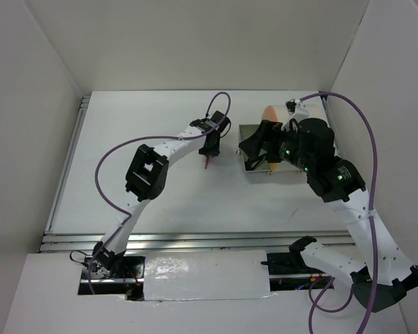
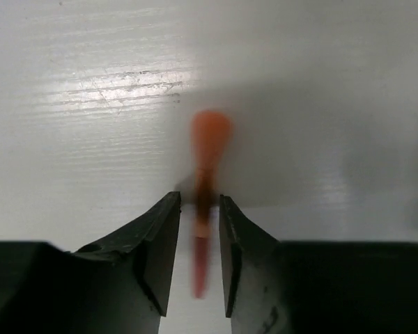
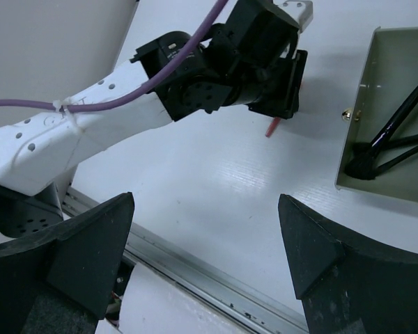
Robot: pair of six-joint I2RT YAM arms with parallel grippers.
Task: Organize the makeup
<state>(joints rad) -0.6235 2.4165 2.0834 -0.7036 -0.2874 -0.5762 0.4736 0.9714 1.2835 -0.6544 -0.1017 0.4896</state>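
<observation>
My left gripper (image 2: 198, 198) is closing on a short orange-pink stick (image 2: 207, 149), which lies between the jaws on the white table. From above, the gripper (image 1: 209, 147) hovers left of an open olive box (image 1: 245, 131), and the stick's red tip (image 1: 207, 165) pokes out below it. In the right wrist view the stick (image 3: 272, 128) lies on the table under the left gripper (image 3: 282, 83). Thin black brushes (image 3: 393, 136) lie inside the box (image 3: 369, 76). My right gripper (image 3: 205, 202) is wide open and empty, held above the box's left side (image 1: 254, 154).
An orange-faced object (image 1: 269, 111) sits at the right side of the box, partly hidden by my right arm. The left arm (image 3: 90, 132) reaches across the table. A metal rail (image 1: 195, 240) runs along the near table edge. White walls enclose the table on three sides.
</observation>
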